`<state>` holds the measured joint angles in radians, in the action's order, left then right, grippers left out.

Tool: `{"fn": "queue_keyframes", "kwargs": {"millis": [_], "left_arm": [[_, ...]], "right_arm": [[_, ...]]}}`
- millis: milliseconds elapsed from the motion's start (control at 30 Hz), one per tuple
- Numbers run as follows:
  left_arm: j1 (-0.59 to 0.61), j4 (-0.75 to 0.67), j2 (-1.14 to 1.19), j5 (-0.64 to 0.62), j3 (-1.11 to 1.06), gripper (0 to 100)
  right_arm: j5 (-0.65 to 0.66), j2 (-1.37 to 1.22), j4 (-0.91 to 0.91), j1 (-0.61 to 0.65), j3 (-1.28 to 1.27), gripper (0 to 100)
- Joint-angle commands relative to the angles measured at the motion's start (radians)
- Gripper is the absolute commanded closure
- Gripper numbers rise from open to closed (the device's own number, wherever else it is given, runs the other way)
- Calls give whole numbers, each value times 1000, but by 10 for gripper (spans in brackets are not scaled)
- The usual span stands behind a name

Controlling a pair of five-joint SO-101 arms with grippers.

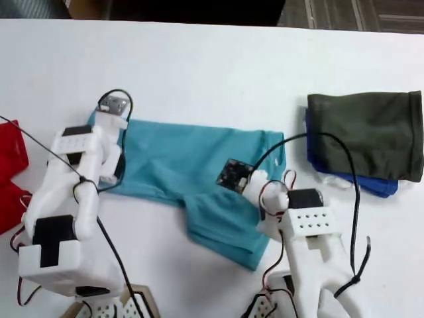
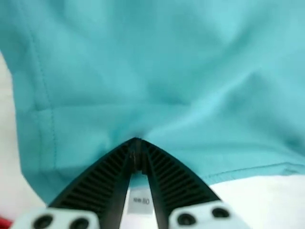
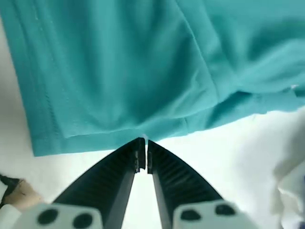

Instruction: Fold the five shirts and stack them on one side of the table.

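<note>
The teal shirt (image 1: 199, 159) is soft, matt knit cloth with stitched hems. The jaws are black, ribbed, matt plastic. The white table (image 1: 199, 66) looks smooth with a faint sheen.

Two white plastic arms with black motor blocks sit at lower left (image 1: 63, 192) and lower right (image 1: 311, 222) of the high frame, trailed by thin black cables (image 1: 109, 243) and red wires (image 1: 265, 199). Black ribbed triangular fingers (image 2: 90, 183) (image 3: 181, 176) join white bases with dark round screw holes (image 2: 44, 221).
</note>
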<state>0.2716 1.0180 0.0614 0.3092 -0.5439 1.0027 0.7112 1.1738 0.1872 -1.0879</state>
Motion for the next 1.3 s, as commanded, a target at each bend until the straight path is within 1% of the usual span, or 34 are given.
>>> {"fn": "queue_keyframes", "kwargs": {"millis": [0, 67, 133, 200, 267, 400, 467, 600, 733, 800, 900, 1033, 1167, 1267], "left_arm": [[-14, -58, -14, -11, -25, 973], [-35, -71, -14, -11, -39, 973], [-54, -71, -14, -11, -47, 973], [-60, -71, -14, -11, -50, 973], [-58, -71, -14, -11, -50, 973], [-57, -71, -14, -11, -50, 973], [-57, -71, -14, -11, -50, 973], [-57, -71, -14, -11, -50, 973], [-57, -71, -14, -11, -50, 973], [-57, -71, -14, -11, -50, 973], [-57, -71, -14, -9, -50, 973], [-57, -71, -14, -9, -50, 973], [-57, -71, -14, -9, -50, 973], [-57, -81, -14, -9, -50, 973]], "right_arm": [[-55, 21, 45, 111, 48, 957], [-121, 13, 93, 229, 68, 896], [-172, 12, 104, 340, 64, 834], [-190, 5, 91, 427, 38, 818], [-195, -27, 47, 483, 8, 818], [-196, -176, -67, 489, 12, 818], [-232, -277, -93, 493, 43, 817], [-305, -466, -87, 533, 140, 816], [-319, -568, -47, 634, 213, 816], [-341, -578, -39, 667, 235, 817], [-345, -576, -22, 671, 259, 817], [-345, -564, 73, 671, 304, 818], [-347, -473, 157, 676, 359, 818], [-347, -400, 171, 682, 359, 818]]}}
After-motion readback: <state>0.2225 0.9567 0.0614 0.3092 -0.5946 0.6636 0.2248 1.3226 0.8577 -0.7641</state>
